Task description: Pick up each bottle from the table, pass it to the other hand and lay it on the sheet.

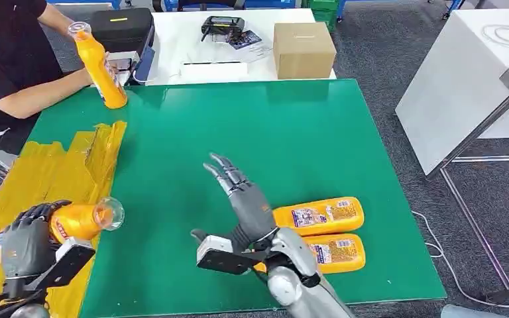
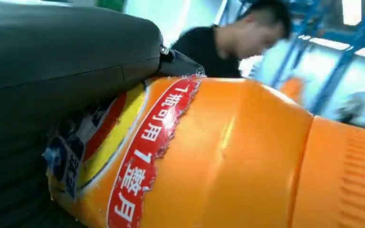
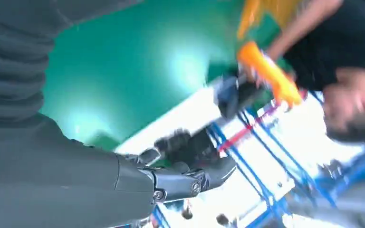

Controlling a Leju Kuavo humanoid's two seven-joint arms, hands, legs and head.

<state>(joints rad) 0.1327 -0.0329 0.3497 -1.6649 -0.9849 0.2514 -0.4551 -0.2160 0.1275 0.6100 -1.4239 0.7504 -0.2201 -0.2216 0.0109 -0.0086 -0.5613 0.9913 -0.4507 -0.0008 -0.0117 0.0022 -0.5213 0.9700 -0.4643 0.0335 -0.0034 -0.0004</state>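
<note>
Bottle (image 1: 79, 220) | gripped in left robot hand (image 1: 23, 242) | over sheet (image 1: 53, 165)

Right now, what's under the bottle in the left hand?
The yellow sheet lies below the held bottle, near its edge with the green table. The left hand wraps the bottle's middle, so the sheet right beneath it is covered.

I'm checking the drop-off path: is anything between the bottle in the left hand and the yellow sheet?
Nothing visible blocks it. The left hand holds the bottle over the yellow sheet, whose surface below and beside it looks bare.
</note>
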